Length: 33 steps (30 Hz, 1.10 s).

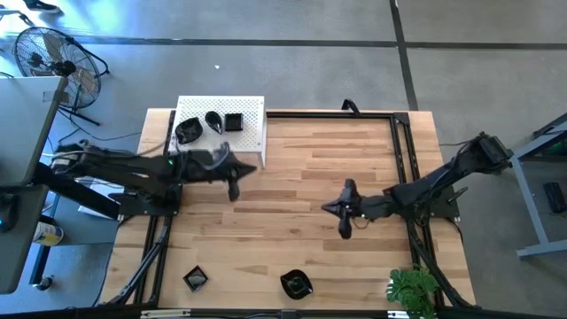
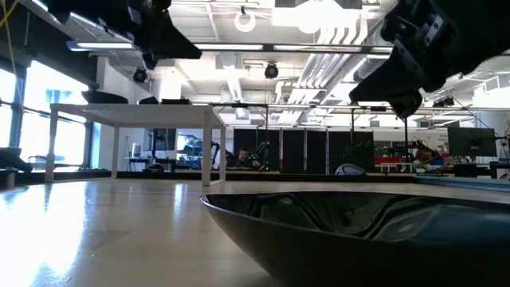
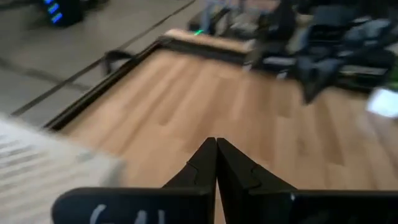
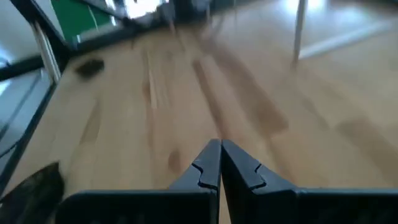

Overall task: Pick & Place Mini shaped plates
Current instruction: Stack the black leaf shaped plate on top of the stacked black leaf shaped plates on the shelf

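Three mini shaped plates [image 1: 188,130], [image 1: 213,121], [image 1: 234,122], glossy black, lie on the white perforated stand [image 1: 252,111] at the table's far left. Two more rest on the wood by the near edge: a square one [image 1: 195,278] and a rounder one [image 1: 296,284], which fills the low view's foreground [image 2: 358,231]. My left gripper [image 1: 248,168] [image 3: 216,143] hangs shut and empty beside the stand's near side. My right gripper [image 1: 328,208] [image 4: 220,144] is shut and empty above the table's middle, right of centre.
A black frame [image 1: 403,146] runs along the table's far and right edges. A green plant [image 1: 415,291] stands at the near right corner. Bare wood [image 1: 292,168] lies between the two grippers. A fan [image 1: 49,58] stands on the floor beyond the table's left.
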Motion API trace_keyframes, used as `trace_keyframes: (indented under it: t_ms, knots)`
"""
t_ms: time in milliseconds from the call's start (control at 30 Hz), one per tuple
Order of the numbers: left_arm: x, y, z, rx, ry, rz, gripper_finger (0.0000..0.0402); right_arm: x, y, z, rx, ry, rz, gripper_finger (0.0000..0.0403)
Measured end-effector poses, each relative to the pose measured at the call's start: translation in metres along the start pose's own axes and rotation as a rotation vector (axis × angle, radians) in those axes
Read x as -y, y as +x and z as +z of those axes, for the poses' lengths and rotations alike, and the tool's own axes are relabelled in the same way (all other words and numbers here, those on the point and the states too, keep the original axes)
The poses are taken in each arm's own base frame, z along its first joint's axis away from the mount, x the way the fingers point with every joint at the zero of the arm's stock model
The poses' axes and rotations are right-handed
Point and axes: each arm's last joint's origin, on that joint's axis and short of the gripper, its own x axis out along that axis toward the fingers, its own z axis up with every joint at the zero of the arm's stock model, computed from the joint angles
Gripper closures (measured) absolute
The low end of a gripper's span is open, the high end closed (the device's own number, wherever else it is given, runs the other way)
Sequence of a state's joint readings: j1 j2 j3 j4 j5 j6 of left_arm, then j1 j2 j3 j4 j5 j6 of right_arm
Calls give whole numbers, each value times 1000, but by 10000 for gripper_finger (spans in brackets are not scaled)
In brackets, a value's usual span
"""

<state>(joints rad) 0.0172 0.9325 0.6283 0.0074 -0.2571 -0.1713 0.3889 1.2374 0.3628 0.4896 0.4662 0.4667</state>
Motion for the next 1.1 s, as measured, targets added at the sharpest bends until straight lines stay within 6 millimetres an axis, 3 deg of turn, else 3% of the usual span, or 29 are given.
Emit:
trace_keyframes:
  t_ms: [200,367,567,767,933,1100]
  knots:
    - [30,15,-35,64,35,-140,401,-24,14,17,-254,120,14,392]
    - [47,24,-56,36,81,-152,401,-53,36,19,-369,185,101,354]
    - [57,36,-72,-10,107,-165,401,-80,74,9,-503,228,173,308]
    - [60,45,-81,-36,116,-185,401,-116,105,-13,-612,201,248,297]
    - [61,45,-81,-37,114,-214,401,-135,115,-28,-666,194,261,297]
    - [61,45,-81,-31,119,-215,401,-140,113,-40,-696,186,212,297]
